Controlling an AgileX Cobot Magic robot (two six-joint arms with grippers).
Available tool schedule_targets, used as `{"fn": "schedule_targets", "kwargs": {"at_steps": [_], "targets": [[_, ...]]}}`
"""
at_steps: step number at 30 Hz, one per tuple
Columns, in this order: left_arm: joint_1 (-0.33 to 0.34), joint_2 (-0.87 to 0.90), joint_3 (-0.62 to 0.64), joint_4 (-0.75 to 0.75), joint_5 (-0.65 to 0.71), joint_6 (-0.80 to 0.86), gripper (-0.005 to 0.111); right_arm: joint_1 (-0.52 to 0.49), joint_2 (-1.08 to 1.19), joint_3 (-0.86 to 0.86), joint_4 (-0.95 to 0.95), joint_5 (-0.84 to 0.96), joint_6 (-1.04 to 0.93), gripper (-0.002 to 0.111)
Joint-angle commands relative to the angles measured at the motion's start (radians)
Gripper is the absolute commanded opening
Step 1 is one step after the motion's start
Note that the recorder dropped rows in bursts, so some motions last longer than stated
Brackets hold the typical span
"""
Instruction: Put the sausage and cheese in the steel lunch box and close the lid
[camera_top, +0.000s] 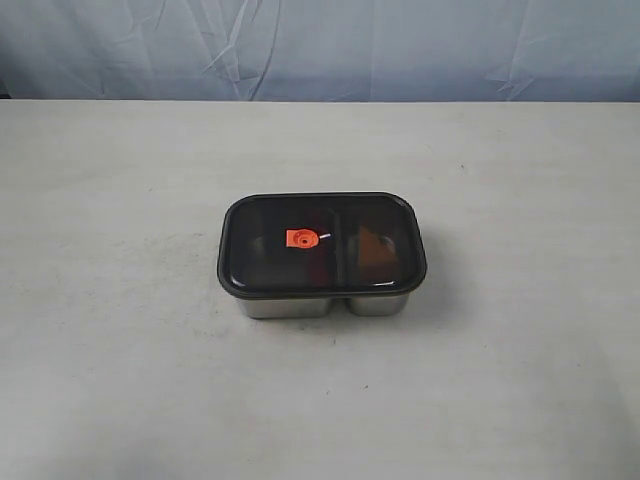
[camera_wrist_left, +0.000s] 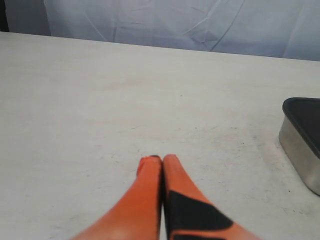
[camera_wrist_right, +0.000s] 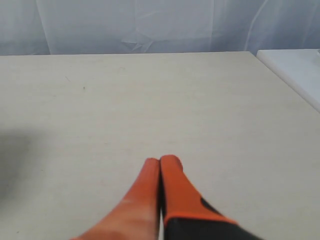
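Note:
The steel lunch box (camera_top: 322, 304) sits mid-table with the dark smoky lid (camera_top: 322, 243) resting on top, its orange-red valve (camera_top: 300, 238) at the centre. Through the lid an orange shape, the cheese (camera_top: 372, 246), shows in the right compartment. The sausage is hidden. One corner of the lunch box (camera_wrist_left: 300, 150) shows in the left wrist view, off to the side of my left gripper (camera_wrist_left: 162, 159), which is shut and empty. My right gripper (camera_wrist_right: 160, 161) is shut over bare table, also empty. Neither gripper appears in the exterior view.
A pale blue cloth backdrop (camera_top: 320, 50) hangs behind the table's far edge. A white surface (camera_wrist_right: 295, 70) adjoins the table's corner in the right wrist view.

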Motion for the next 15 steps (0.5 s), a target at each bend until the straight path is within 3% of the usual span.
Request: {"fn": "schedule_targets", "kwargs": {"at_steps": [1,5,15], "targets": [[0.002,-0.016,0.004,0.002,-0.027,0.025,0.0,-0.005,-0.006,0.004,-0.001,-0.012,-0.001,-0.001],[0.002,-0.016,0.004,0.001,-0.135,0.021,0.0,-0.005,-0.006,0.004,-0.001,-0.012,-0.001,-0.001],[0.002,-0.016,0.004,0.03,-0.135,0.021,0.0,-0.005,-0.006,0.004,-0.001,-0.015,-0.001,-0.001]]}}
